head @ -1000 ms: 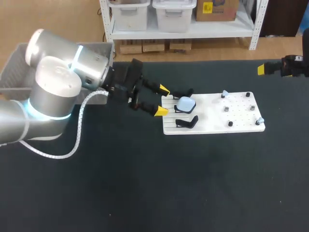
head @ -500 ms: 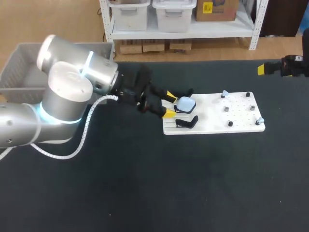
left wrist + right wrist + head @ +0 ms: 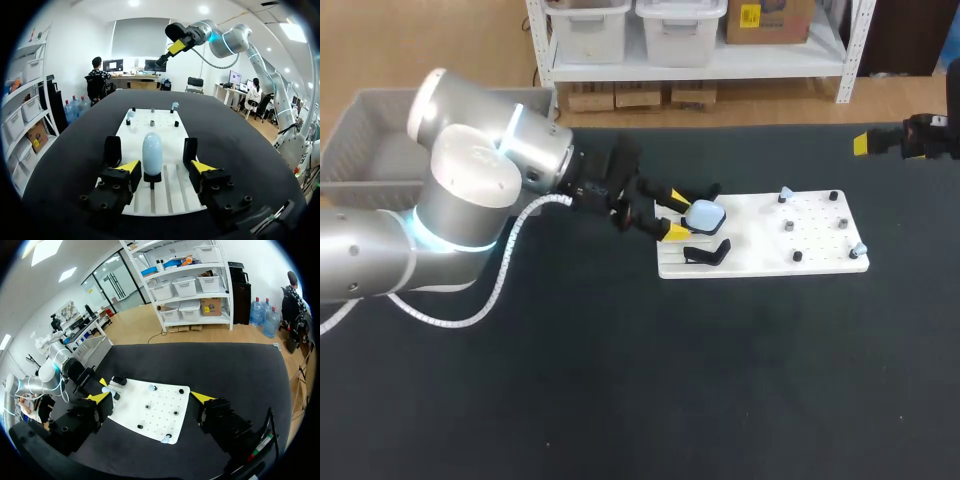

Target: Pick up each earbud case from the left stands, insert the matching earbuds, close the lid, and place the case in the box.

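Case lineup at the left stands

Left gripper [image 3: 675, 216] is part open, one yellow tip on each side of the pale blue earbud case [image 3: 705, 213], and from the wrist view neither finger is touching it. The case stands upright on its black stand [image 3: 152, 177] at the left end of the white board [image 3: 810, 235]. Right gripper [image 3: 151, 397] hangs well off over the table's right side, fingers spread wide.

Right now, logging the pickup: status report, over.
Left gripper part open; right gripper open, far right. Pale blue earbud case on black stand, just ahead of left gripper. Empty stands either side.
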You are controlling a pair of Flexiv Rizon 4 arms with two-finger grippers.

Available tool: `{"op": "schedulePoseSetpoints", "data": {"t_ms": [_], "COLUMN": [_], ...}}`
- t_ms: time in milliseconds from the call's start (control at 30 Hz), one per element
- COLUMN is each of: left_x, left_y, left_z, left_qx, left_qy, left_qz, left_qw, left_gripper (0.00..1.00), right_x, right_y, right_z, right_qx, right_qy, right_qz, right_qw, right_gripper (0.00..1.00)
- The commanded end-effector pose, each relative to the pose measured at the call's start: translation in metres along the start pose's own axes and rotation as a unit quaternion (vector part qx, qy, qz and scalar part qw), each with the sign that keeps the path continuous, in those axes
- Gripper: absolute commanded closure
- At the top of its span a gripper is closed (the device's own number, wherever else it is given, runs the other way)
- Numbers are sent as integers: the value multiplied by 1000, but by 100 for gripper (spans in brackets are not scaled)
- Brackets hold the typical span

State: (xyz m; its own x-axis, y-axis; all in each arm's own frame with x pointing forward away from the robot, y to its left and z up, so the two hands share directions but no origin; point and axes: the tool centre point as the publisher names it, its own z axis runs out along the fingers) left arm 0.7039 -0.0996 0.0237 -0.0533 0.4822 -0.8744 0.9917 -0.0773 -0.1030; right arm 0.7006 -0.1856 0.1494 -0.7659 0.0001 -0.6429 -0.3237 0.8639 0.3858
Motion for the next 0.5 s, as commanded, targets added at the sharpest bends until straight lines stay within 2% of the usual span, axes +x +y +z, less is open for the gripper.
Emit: {"op": "schedulePoseSetpoints", "data": {"t_ms": [33,200,500], "left_x": [0,-1,-1], "left_y": [6,9,12], "left_z": [0,0,7], "left_qx": [3,5,15], "left_qy": [3,5,2], "left_qz": [0,2,4], "left_qw": [1000,1000,1000], "left_gripper": [41,39,44], "right_x": [0,0,0], "right_y": [0,0,0], "right_z": [0,0,0], "right_qx": [0,0,0], "right_qy": [0,0,0], "right_qz": [0,0,0], "right_qw": [1000,1000,1000], "right_gripper": [0,0,0]}}
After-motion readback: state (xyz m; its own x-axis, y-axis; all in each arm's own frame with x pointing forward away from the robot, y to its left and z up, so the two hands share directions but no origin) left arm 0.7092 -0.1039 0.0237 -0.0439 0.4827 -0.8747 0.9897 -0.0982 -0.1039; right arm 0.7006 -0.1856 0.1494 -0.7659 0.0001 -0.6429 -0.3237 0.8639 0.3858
